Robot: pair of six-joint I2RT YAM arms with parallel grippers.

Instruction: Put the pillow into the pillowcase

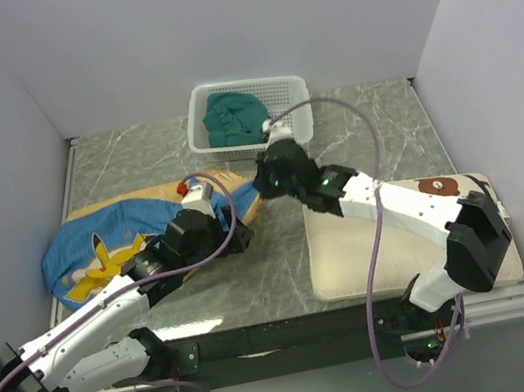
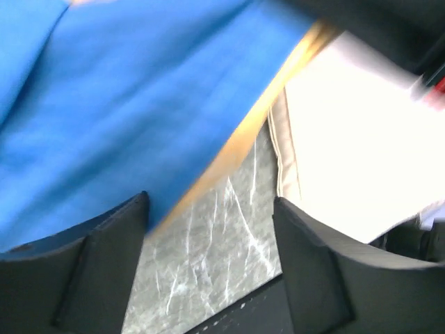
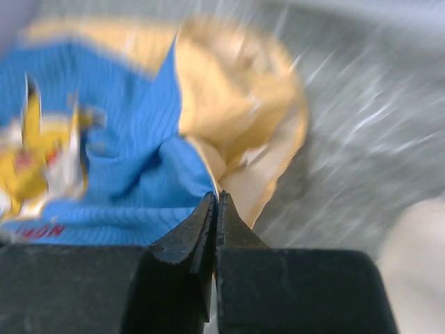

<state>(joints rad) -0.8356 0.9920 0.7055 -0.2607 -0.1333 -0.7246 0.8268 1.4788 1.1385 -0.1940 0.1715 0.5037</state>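
Note:
The pillowcase (image 1: 99,250) lies crumpled at the left, blue side with the yellow character up and mustard lining (image 1: 145,194) showing at the back. The cream pillow (image 1: 353,251) lies flat at the right, its bear face (image 1: 433,186) at the far end. My left gripper (image 1: 241,236) is open and empty at the pillowcase's right edge. In the left wrist view (image 2: 208,243) bare table shows between its fingers, with blue cloth (image 2: 125,104) on the left and the pillow (image 2: 354,139) on the right. My right gripper (image 1: 262,184) (image 3: 217,198) is shut on the pillowcase's (image 3: 139,160) opening edge.
A white basket (image 1: 285,85) holding a teal cloth (image 1: 233,118) stands at the back centre, just behind my right wrist. Grey walls close in the table on three sides. A black rail (image 1: 296,332) runs along the near edge.

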